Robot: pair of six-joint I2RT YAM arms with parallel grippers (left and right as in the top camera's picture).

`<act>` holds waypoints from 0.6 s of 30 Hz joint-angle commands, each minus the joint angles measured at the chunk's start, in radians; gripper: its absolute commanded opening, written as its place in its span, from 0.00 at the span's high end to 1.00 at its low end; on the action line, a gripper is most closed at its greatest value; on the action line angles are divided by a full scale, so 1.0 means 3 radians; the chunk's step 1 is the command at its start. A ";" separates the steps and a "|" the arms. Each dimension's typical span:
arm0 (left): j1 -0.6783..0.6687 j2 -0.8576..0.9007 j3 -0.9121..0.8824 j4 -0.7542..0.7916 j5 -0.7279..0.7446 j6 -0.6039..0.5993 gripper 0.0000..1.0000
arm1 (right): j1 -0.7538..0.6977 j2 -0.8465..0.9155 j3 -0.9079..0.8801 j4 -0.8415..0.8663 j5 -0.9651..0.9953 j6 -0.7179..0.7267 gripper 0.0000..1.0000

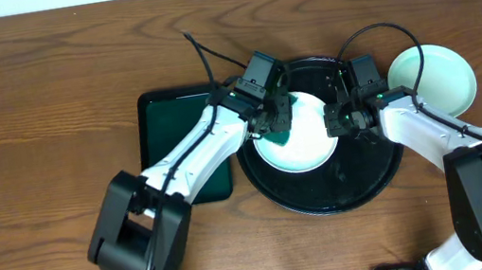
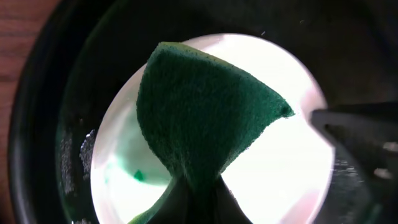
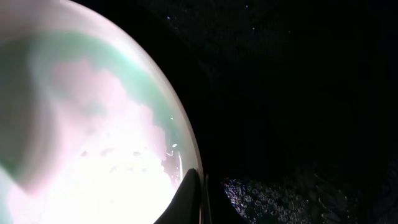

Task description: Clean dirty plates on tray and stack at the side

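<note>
A white plate [image 1: 305, 149] lies on the round black tray [image 1: 363, 184]. My left gripper [image 1: 276, 122] is shut on a green sponge [image 2: 205, 112] and holds it above the plate's left part. A small green smudge [image 2: 138, 175] shows on the plate [image 2: 280, 162] in the left wrist view. My right gripper [image 1: 336, 121] is shut on the plate's right rim [image 3: 186, 155]. Another pale-mint plate [image 1: 438, 77] sits on the table right of the tray.
A rectangular dark green tray [image 1: 163, 127] lies left of the black tray, partly under my left arm. Cables arch over the back of the black tray. The wooden table [image 1: 31, 138] spreads out on all sides.
</note>
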 commanded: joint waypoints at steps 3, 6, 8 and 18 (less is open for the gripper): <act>0.0017 0.0186 0.0032 0.0050 -0.0365 0.0341 0.93 | 0.0065 0.0032 -0.0025 0.0008 -0.0128 -0.0033 0.99; 0.0017 0.0259 0.0032 0.0113 -0.0361 0.0446 0.93 | 0.0065 0.0032 -0.0025 0.0009 -0.0130 -0.0033 0.99; 0.0013 0.0317 0.0032 0.0145 -0.0284 0.0512 0.93 | 0.0065 0.0032 -0.0025 0.0009 -0.0128 -0.0033 0.99; 0.0013 0.0609 0.0033 0.0310 0.0671 0.0591 0.93 | 0.0065 0.0032 -0.0025 0.0009 -0.0128 -0.0033 0.99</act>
